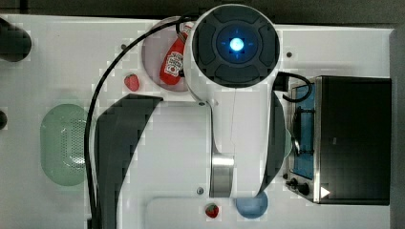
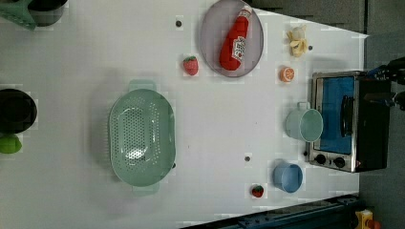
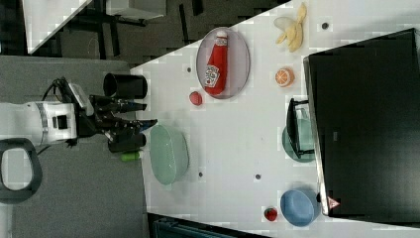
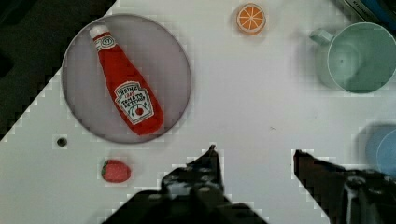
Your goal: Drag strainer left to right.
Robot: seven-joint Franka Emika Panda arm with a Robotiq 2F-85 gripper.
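Observation:
The strainer (image 2: 142, 138) is a pale mint-green perforated colander resting on the white table, in the left view's left half, with small tabs at both ends. It also appears at the top view's left as the strainer (image 1: 62, 145), and in the right view as the strainer (image 3: 168, 153). In the right view my gripper (image 3: 150, 113) hangs open near the strainer's upper rim, apart from it. The wrist view shows my gripper (image 4: 254, 156) open over bare table, with nothing between its dark fingertips (image 4: 211, 158).
A ketchup bottle (image 2: 236, 40) lies on a grey plate (image 2: 210, 43), with a strawberry (image 2: 190, 65) beside it. A teal mug (image 2: 304, 124) and a blue bowl (image 2: 288, 177) stand by the toaster oven (image 2: 348, 121). An orange slice (image 2: 287, 74), a banana (image 2: 298, 40) and a second strawberry (image 2: 258, 191) lie nearby.

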